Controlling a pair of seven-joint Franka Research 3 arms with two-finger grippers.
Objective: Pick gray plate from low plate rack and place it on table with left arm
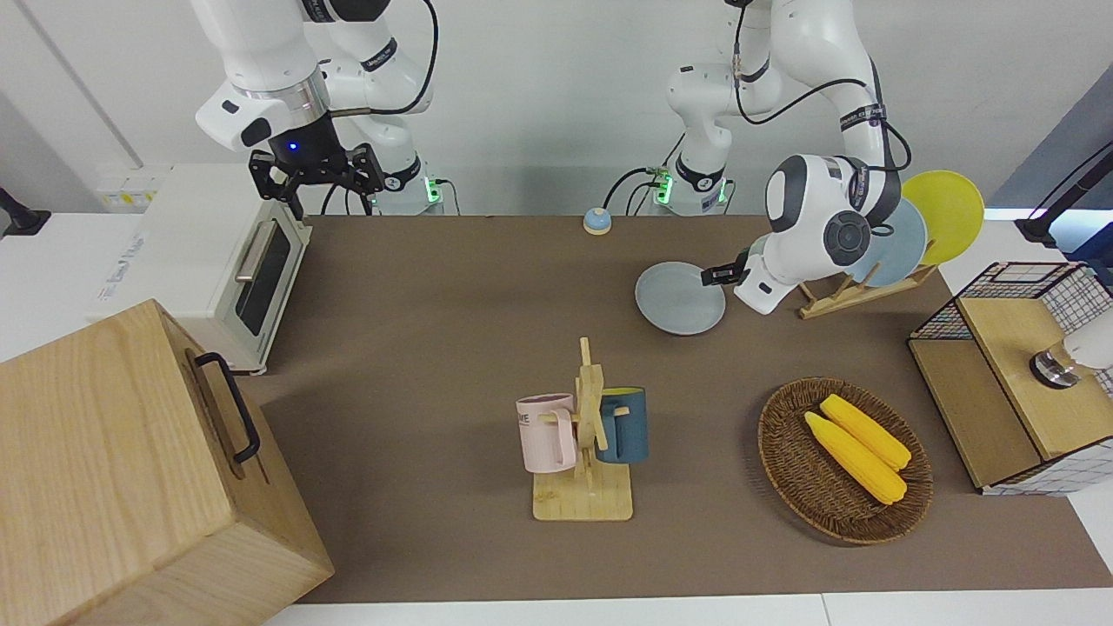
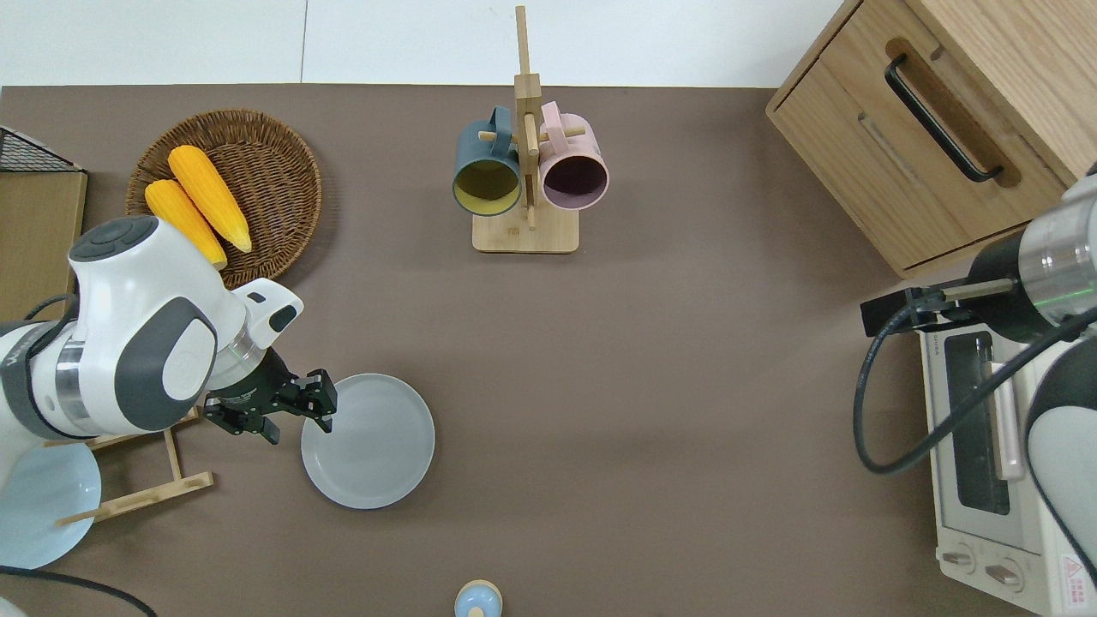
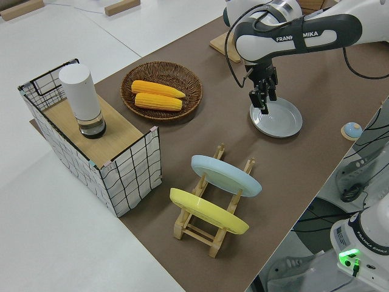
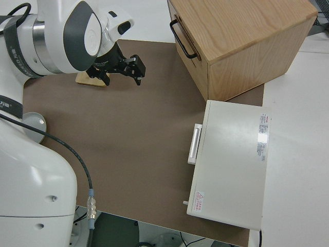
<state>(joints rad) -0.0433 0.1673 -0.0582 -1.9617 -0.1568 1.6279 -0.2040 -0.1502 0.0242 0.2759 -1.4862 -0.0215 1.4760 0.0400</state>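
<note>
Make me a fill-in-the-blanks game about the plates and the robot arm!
1. The gray plate lies flat on the ____.
2. The low plate rack holds a light-blue plate and a ____ plate.
3. The basket holds two ears of ____.
4. The left gripper is at the gray plate's ____.

Answers: table; yellow; corn; rim

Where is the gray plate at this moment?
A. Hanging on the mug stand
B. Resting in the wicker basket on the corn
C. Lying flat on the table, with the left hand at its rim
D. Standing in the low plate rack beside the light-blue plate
C: the gray plate lies flat on the table, apart from the low plate rack, with the left hand at its rim.
</note>
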